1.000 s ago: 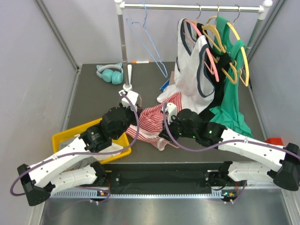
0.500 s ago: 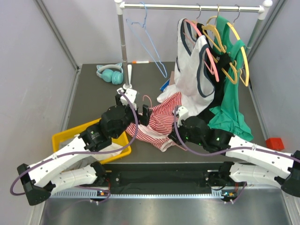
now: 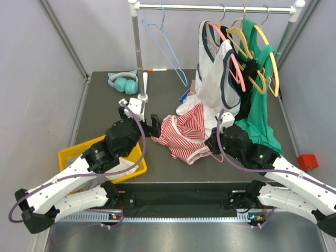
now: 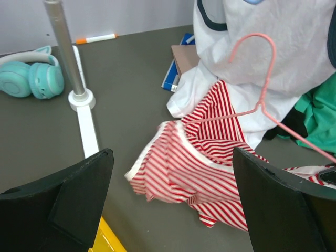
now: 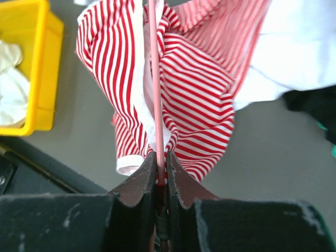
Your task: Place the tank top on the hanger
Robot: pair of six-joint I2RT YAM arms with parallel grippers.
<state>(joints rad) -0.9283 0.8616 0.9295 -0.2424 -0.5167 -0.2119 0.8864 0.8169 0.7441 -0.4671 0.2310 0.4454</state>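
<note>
My right gripper [image 5: 157, 160] pinched tight on the thin salmon hanger [image 5: 154, 73], hanger bar lying across the striped tank top [image 5: 199, 100], garment bunched above mid-bench, hook raised before the white top [image 4: 273, 31], my left gripper [image 4: 170, 210] spread wide, holding nothing, just left of the fabric.

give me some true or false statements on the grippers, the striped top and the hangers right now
1. The right gripper is shut on the hanger. True.
2. The left gripper grips the tank top. False: it is open, holding nothing.
3. The tank top lies in the yellow bin. False: it hangs from the held hanger, over the table.
4. A light blue hanger hangs bare on the rail. True.
5. The headphones hang on the rail. False: they lie on the table.
</note>
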